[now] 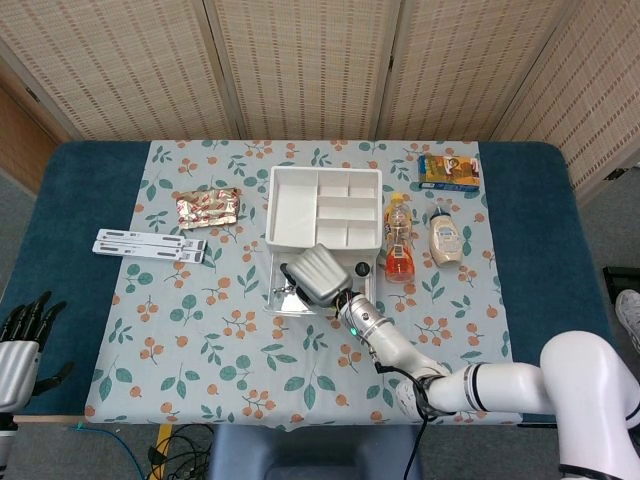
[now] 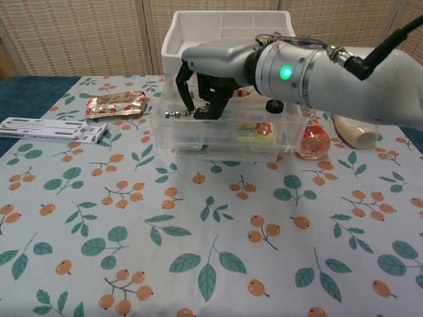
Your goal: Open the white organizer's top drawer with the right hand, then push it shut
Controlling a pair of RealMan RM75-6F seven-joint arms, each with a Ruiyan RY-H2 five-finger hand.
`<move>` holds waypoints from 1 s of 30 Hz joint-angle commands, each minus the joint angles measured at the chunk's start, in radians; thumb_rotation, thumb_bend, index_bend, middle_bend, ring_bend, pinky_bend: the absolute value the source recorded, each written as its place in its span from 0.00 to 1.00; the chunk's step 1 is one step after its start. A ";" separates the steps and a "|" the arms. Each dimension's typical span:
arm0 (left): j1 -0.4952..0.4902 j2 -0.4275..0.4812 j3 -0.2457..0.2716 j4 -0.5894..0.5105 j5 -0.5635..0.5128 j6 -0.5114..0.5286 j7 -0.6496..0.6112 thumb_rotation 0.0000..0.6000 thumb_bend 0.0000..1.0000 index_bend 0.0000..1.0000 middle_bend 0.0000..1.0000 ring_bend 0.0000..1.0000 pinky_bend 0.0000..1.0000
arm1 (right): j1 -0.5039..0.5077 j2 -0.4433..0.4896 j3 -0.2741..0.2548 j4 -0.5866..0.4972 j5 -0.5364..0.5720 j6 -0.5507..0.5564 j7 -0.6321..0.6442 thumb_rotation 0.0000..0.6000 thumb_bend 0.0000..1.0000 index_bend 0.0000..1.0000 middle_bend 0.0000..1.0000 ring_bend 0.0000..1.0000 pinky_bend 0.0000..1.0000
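The white organizer [image 1: 324, 205] [image 2: 225, 30] stands mid-table with its tray on top. Its clear top drawer [image 1: 355, 290] [image 2: 228, 135] is pulled out toward me, with small yellow and red items inside. My right hand [image 1: 315, 274] [image 2: 201, 82] hangs over the drawer's front left corner. Its fingers [image 2: 206, 99] curl down to the front rim, pinching a small metal bead chain. My left hand [image 1: 20, 345] rests open off the table's near left edge, far from the organizer.
An orange bottle [image 1: 399, 245] [image 2: 313, 140] and a cream bottle [image 1: 445, 238] lie just right of the drawer. A foil snack pack [image 1: 207, 207] [image 2: 116, 104] and white strips [image 1: 150, 245] [image 2: 49, 129] lie on the left. A yellow box [image 1: 448, 170] sits at the back right.
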 commanded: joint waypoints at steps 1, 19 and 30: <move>0.002 0.002 0.000 -0.003 0.001 0.003 0.002 1.00 0.21 0.11 0.02 0.08 0.07 | -0.010 0.012 0.008 -0.019 -0.017 0.017 0.012 1.00 0.48 0.64 0.95 1.00 1.00; -0.013 0.011 -0.002 -0.032 0.026 0.003 0.023 1.00 0.21 0.11 0.02 0.08 0.07 | -0.281 0.325 -0.058 -0.360 -0.288 0.258 0.177 1.00 0.49 0.65 0.95 1.00 1.00; -0.019 0.012 -0.001 -0.050 0.033 0.001 0.040 1.00 0.21 0.11 0.02 0.08 0.07 | -0.507 0.491 -0.209 -0.415 -0.431 0.342 0.295 1.00 0.50 0.65 0.96 1.00 1.00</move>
